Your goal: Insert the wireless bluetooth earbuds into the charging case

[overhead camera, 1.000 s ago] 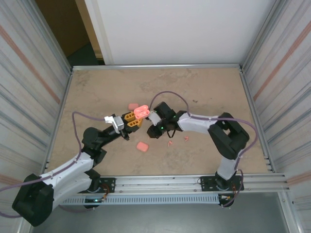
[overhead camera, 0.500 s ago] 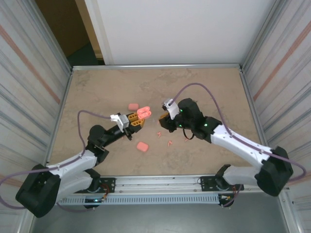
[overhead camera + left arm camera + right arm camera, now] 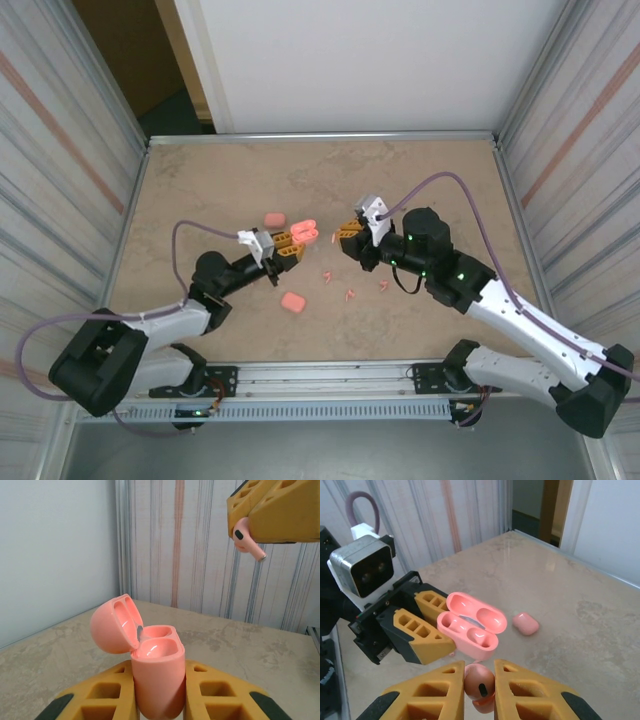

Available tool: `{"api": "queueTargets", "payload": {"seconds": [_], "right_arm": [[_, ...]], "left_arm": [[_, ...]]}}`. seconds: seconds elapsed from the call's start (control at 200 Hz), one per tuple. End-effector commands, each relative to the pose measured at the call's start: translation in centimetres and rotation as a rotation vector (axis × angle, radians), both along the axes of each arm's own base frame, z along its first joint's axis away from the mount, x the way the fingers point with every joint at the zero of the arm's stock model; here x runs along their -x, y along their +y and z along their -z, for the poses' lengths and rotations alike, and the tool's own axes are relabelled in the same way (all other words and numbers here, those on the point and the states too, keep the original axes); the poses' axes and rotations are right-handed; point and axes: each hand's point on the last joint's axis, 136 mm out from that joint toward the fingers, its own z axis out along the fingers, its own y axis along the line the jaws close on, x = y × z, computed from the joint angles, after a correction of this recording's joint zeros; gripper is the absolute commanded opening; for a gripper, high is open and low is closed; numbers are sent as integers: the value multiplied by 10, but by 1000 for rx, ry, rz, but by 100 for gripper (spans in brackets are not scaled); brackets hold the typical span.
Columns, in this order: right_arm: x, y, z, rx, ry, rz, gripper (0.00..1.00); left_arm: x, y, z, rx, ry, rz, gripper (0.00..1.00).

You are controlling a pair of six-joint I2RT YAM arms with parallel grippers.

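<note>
Earbuds (image 3: 350, 294) are lying loose on the table (image 3: 200, 170), at least 3 of them just below the middle of the overhead frame. None is sitting in a case as far as I can judge, so the task is barely getting under way.

The left gripper (image 3: 290, 243) is reaching toward frame centre, its fingers clamping the lower body of the open charging case (image 3: 157, 675), whose lid is tipping back to the left in the left wrist view. The right gripper (image 3: 347, 235) is hovering just right of it.

Both wells are looking empty, though glare is making that hard to confirm. 2 closed cases (image 3: 273, 218) are resting nearby, 1 above the left gripper and 1 below it.

The right jaws are pinching 1 earbud (image 3: 479, 681) tightly. In the left wrist view it is hanging in the upper right corner, stem angling downward, apart from the case. What is remaining, I judge, is lowering this earbud into a well, then fetching the others.
</note>
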Motion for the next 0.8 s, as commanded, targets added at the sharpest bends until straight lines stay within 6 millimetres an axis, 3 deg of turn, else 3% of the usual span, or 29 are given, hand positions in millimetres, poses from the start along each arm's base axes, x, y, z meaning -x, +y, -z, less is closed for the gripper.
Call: {"api": "queueTargets", "payload": {"seconds": [0.0,0.306,0.797], "right_arm": [[-9,9,-20,-13,-90,13,18],[-21,38,-22,-15,-123,-19,17],[-24,64,-13,-4,-128,-49,17]], "left_arm": [[5,-7,-26,53,-64,43,0],[5,-12,-27,64,-60,63,0],[4,-12,-29,75,-55,61,0]]}}
